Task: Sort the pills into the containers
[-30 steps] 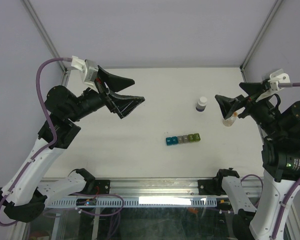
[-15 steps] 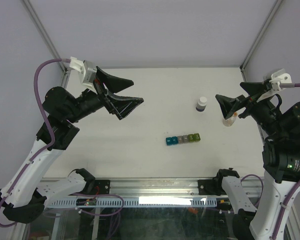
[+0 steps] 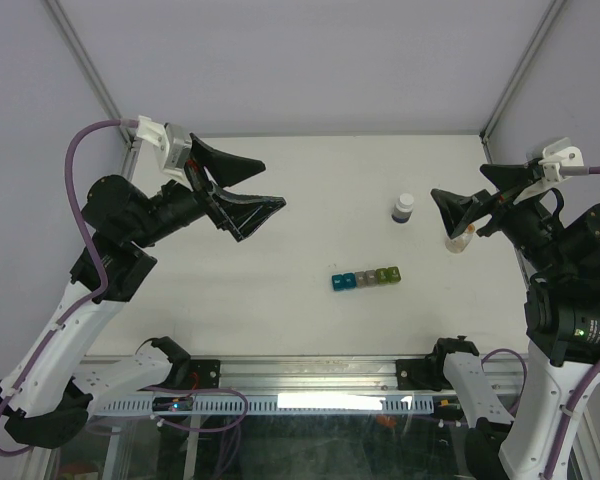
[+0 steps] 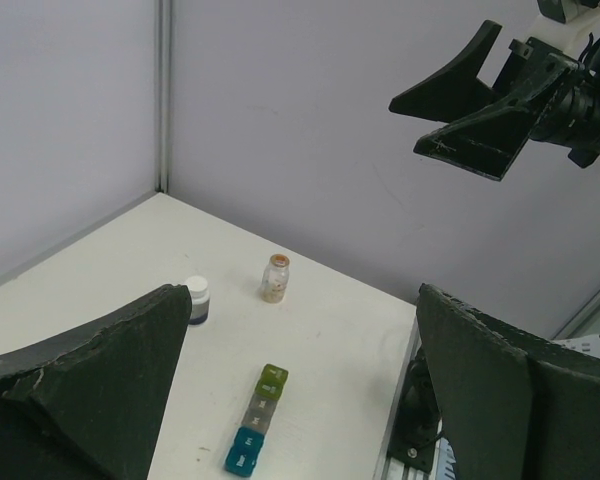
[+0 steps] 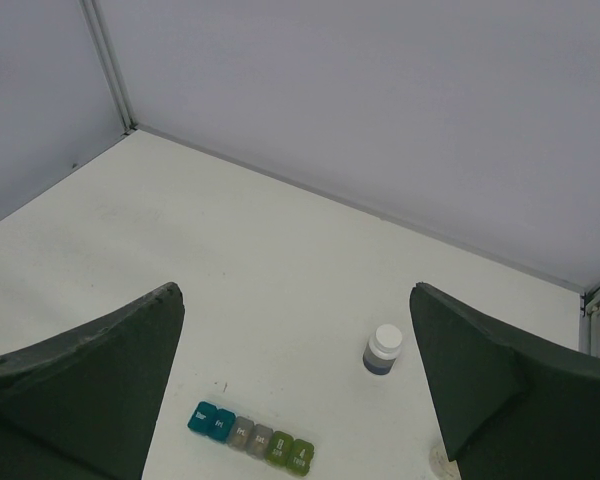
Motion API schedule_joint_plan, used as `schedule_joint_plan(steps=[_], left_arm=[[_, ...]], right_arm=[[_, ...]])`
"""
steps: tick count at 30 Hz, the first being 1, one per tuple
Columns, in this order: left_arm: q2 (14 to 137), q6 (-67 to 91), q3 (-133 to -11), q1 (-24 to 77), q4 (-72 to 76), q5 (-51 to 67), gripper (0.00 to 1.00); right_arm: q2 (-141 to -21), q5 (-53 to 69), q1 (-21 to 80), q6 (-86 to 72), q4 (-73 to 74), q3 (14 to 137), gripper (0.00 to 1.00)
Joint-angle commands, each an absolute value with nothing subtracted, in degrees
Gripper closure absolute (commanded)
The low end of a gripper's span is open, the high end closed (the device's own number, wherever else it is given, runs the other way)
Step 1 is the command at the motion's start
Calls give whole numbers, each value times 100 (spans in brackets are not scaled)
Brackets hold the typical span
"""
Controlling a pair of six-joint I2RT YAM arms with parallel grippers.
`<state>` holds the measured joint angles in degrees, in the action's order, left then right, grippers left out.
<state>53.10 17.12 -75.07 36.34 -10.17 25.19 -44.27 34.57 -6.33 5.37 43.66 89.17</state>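
Left gripper [image 3: 273, 181]: jaws wide apart, nothing held, raised above desk [image 3: 310, 200]. Right gripper [image 5: 295, 298]: same. Containers [image 3: 366, 278] mid-desk, well apart from both.

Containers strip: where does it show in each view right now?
Top external: the containers sit just right of centre, slightly below the middle.
Left wrist: bottom centre, running away from the camera.
Right wrist: bottom edge, left of centre.
Shared landmark: the white-capped dark bottle.

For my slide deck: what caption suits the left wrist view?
Open left gripper frames containers, white-capped bottle and tan-capped bottle; right gripper above.
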Motion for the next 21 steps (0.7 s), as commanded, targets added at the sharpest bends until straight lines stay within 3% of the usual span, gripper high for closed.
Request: schedule_joint_plan(steps=[1,21], left_arm=[[5216,1640,-7532,3646,-976,2524,1],[5273,1532,-7546,3645,-1022,2513,1]], right_arm=[[-4463,3333,-613,396,4227,9091,1],[-4436,3221,-614,392,4193,8940,1]])
